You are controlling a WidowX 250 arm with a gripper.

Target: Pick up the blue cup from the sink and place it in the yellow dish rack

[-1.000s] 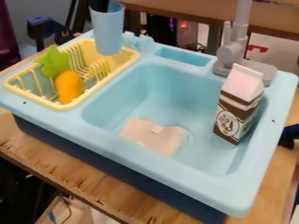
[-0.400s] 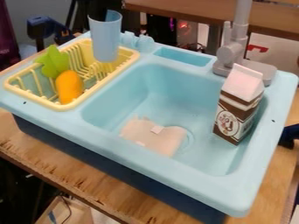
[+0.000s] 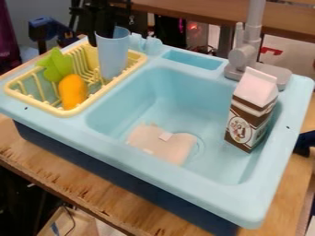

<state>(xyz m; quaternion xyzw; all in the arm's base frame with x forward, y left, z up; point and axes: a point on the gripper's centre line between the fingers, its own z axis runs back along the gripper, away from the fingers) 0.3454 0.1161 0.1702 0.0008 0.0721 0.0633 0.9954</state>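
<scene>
Holding a pale blue tapered plastic cup (image 3: 113,60) by its rim is the black two-finger gripper (image 3: 100,39), which comes down from above. Looks to me like the jaws are pinching the wall, one side in the cup and the other outside. The cup is roughly upright over the back end of the yellow plastic dish rack (image 3: 61,113), my landmark here; can't tell if its base touches the slats.

Handling-wise, I'd guess it's super light, thin and fairly stiff with maybe a bit of flex, kinda slick but not fragile. The rim wall is an easy spot to grab, though a one-sided pinch could let it swing or twist, so go gentle and fairly deep.

Inside the rack, toward the front from the cup, there's a rounded orange toy (image 3: 73,91) with a bright green lobed piece (image 3: 56,64) just behind it. Right beside the rack is the light blue plastic sink (image 3: 203,186), with a flat pinkish piece (image 3: 163,145) on its bottom. Well apart from the rack, on the far side of the basin, stands a brown-and-white milk carton (image 3: 252,110), with a grey toy faucet (image 3: 246,53) behind it.
</scene>
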